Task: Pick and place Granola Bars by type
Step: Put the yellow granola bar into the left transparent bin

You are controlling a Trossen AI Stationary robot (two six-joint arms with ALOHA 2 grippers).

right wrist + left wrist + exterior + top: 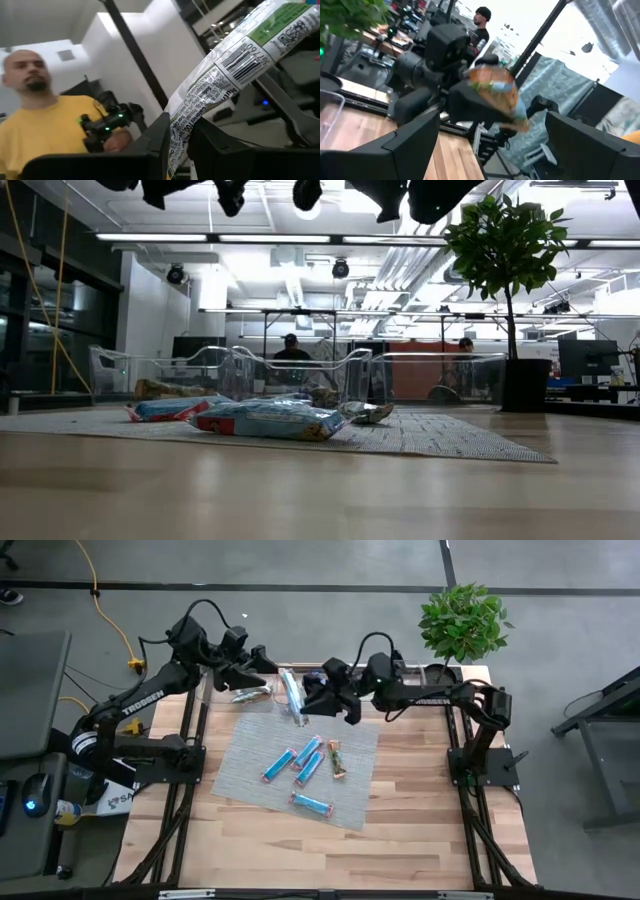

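**Silver-wrapped bar lifted for sorting**

Foil-wrapped blue granola bars lie on the grey woven mat on the wooden desk. High view: both arms meet above the clear bins. Left wrist view: left gripper with jaws wide, empty. Right wrist view: right gripper with jaws clamped on a silvery green-labelled bar, probably bound for its type's bin.

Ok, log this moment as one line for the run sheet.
right tool: shut on snack bar, raised over far table edge | left tool: open, empty | loose bars: five on mat
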